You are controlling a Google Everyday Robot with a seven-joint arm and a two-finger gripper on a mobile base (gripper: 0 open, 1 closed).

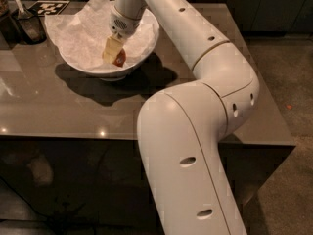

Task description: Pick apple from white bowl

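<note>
The white bowl stands on the grey table at the back left, lined with crumpled white paper towel. The small red apple lies at the bottom of the bowl, mostly hidden behind a cream-coloured finger. My gripper reaches down into the bowl from above, closing on the apple, with the apple low in the bowl against the paper. My white arm runs from the lower middle of the view up and over the table to the bowl.
The grey table has its front edge near the middle of the view and its right edge past my elbow. A dark container with a utensil and a black-and-white marker tag sit at the back left.
</note>
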